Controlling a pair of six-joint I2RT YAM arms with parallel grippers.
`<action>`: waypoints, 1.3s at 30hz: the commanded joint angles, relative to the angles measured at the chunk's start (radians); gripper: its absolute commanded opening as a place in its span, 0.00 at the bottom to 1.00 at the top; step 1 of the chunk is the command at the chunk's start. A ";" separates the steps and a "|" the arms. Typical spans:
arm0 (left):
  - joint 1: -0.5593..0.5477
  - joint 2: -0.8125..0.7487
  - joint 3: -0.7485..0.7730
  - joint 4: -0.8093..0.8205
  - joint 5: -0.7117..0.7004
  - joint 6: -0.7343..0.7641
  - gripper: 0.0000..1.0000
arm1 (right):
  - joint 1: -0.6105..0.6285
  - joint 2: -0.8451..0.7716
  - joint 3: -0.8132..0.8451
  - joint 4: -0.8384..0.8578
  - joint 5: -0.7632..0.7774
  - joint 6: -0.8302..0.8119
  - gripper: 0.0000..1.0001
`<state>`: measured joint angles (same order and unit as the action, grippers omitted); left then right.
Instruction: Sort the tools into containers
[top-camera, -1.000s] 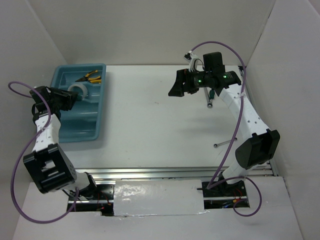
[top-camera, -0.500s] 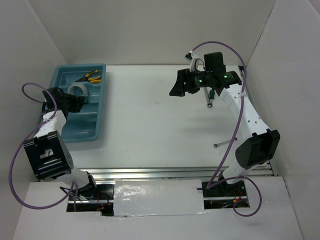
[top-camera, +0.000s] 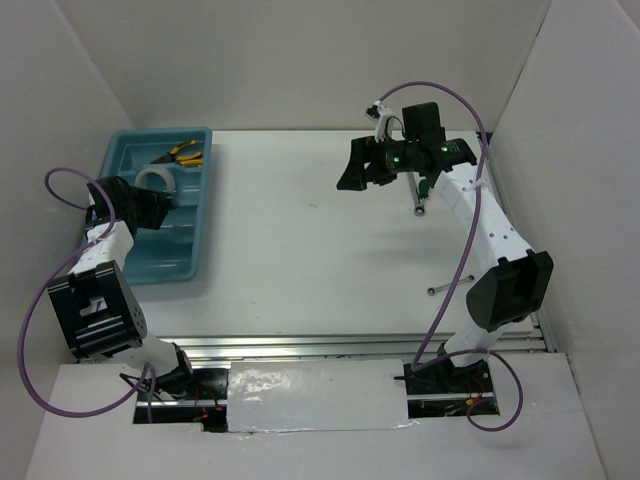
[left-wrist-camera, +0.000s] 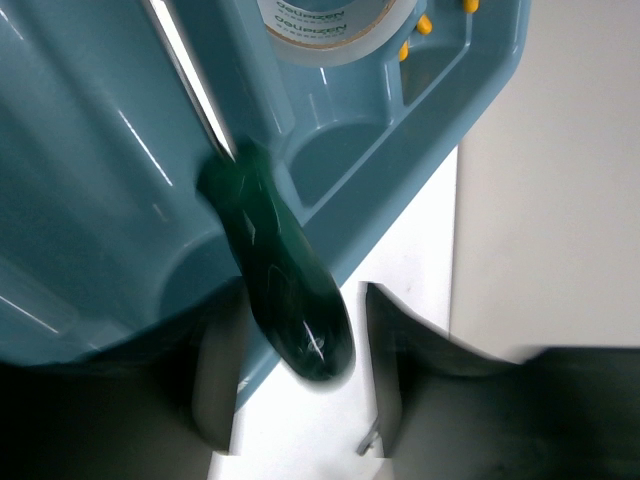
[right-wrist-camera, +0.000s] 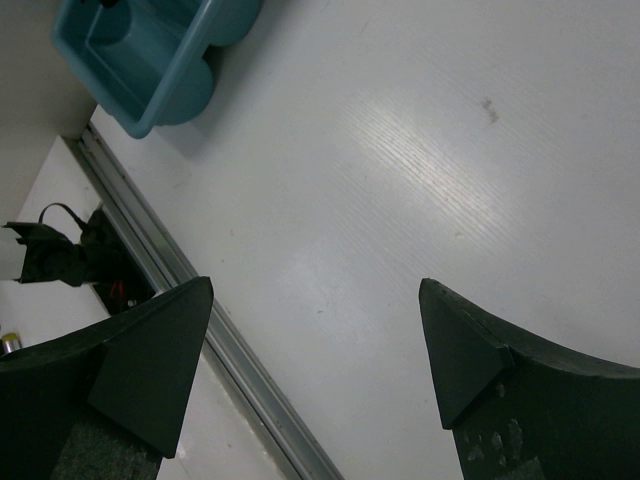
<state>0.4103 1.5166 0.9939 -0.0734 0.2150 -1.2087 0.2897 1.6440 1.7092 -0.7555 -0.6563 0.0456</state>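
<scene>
The light blue tray (top-camera: 150, 262) sits at the far left of the table. Yellow-handled pliers (top-camera: 178, 153) and a white tape ring (top-camera: 155, 178) lie in its far end. My left gripper (top-camera: 163, 207) hovers over the tray. In the left wrist view its fingers stand apart on either side of the green screwdriver handle (left-wrist-camera: 285, 290), with gaps on both sides. The silver shaft (left-wrist-camera: 190, 80) points into the tray (left-wrist-camera: 90, 180). My right gripper (top-camera: 352, 170) hangs open and empty above the table's middle. A slim silver wrench (top-camera: 450, 287) lies at the right.
Another slim silver tool (top-camera: 418, 203) lies partly hidden under the right forearm at the back right. White walls close in the table on three sides. A metal rail (right-wrist-camera: 240, 370) runs along the near edge. The right wrist view catches the tray's corner (right-wrist-camera: 150, 90).
The left gripper swung right over the tray and its jaws widened off the screwdriver handle. The right arm barely moved, its gripper still open.
</scene>
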 joint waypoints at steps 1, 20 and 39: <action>-0.004 -0.016 0.002 0.038 0.027 0.003 0.65 | 0.003 0.016 0.067 0.007 0.033 -0.004 0.92; -0.112 -0.308 0.143 -0.042 -0.001 0.441 0.86 | -0.121 0.428 0.471 -0.243 0.630 -0.035 0.66; -0.220 -0.487 -0.060 0.064 -0.088 0.580 0.99 | -0.379 0.816 0.633 -0.249 0.676 -0.006 0.71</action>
<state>0.1982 1.0557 0.9382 -0.0666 0.1486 -0.6701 -0.0853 2.4111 2.2906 -0.9867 0.0372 0.0357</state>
